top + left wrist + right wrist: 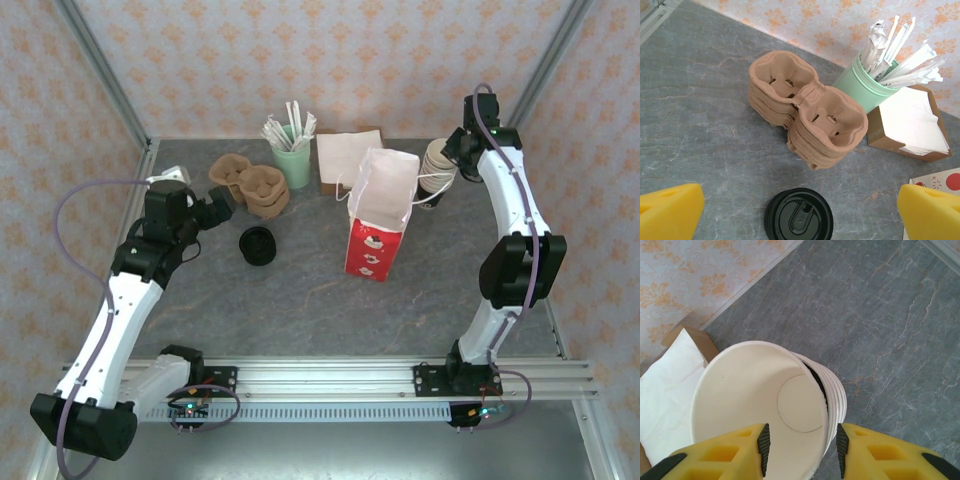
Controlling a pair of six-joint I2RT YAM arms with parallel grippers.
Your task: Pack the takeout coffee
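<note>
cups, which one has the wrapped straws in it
The mint green cup beside the brown carriers, stuffed with wrapped straws; the stack of white cups at the right pincer is empty on top.

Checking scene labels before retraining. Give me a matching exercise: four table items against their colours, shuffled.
Items:
1. paper bag
2. cup carriers
3. straw holder
4. napkins

Colours:
a. brown
b. white
c. red and white
d. pale green

Pairs: 1-c, 2-a, 3-d, 4-b
</note>
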